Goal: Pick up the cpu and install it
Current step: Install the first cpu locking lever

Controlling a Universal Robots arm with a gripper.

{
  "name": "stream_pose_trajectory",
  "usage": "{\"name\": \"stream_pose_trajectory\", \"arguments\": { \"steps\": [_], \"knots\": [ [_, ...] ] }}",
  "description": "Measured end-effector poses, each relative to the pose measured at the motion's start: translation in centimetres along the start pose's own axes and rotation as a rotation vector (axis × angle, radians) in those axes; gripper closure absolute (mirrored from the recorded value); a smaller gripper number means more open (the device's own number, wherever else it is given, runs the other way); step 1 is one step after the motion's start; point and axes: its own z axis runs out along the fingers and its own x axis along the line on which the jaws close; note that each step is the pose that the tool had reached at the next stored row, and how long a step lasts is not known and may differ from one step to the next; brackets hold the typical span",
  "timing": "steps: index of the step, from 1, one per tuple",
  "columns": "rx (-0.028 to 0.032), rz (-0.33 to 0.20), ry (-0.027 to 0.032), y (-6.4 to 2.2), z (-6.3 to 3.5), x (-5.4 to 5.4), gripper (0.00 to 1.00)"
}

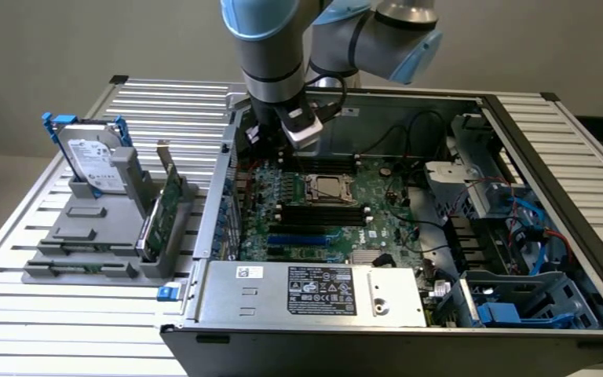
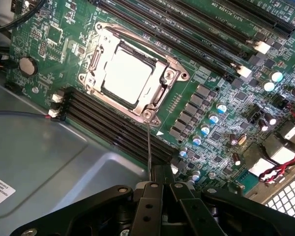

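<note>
Black gripper (image 2: 163,171) fingers pressed together over green motherboard (image 2: 64,29); shiny silver square cpu (image 2: 127,74) seated in metal-framed socket (image 2: 96,64), near fingertips, not touching.

No wording is legible: the black label (image 1: 323,290) and white sticker (image 1: 250,272) on the silver metal power supply box (image 1: 398,305), the white label (image 1: 92,163) on the upright silver hard drive (image 1: 123,171) and the white lettering (image 2: 225,22) on the green motherboard (image 2: 64,19) are too small to read.
</note>
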Motion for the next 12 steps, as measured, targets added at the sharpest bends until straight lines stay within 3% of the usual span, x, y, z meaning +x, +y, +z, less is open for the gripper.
{"name": "stream_pose_trajectory", "arguments": {
  "steps": [7,12],
  "knots": [
    [0.0055,0.005,0.0134,0.11,0.04,0.21,0.89],
    [0.0021,0.007,0.0233,0.29,0.09,0.54,0.89]
  ]
}}
